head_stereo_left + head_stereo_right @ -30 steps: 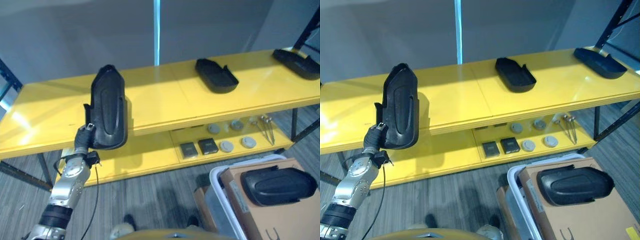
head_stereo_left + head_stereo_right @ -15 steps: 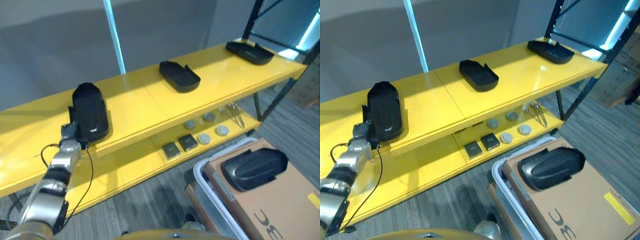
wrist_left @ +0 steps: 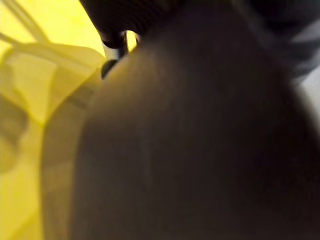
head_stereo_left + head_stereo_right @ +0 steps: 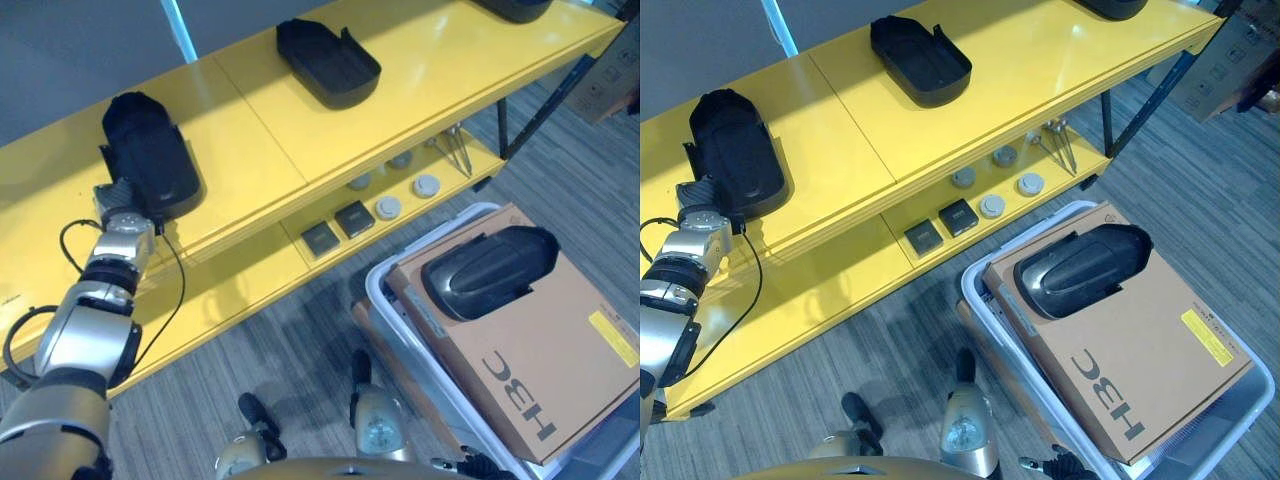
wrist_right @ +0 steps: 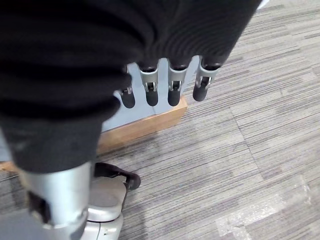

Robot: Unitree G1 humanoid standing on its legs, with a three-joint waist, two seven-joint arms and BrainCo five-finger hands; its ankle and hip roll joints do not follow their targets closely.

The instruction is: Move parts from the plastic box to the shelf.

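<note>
Black part [image 4: 148,160] lies on the yellow shelf [image 4: 250,130], left hand [image 4: 118,196] at its near end, grip unclear; right hand [image 5: 165,85] hangs relaxed.

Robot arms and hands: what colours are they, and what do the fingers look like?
The left arm is silver-grey metal built of rounded segments, ending in a dark wrist. The right hand has a black ribbed cover over its back, and a row of silver fingers with dark rounded tips.

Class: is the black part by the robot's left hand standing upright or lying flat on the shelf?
Lying flat: the black part rests lengthwise on the shelf.
</note>
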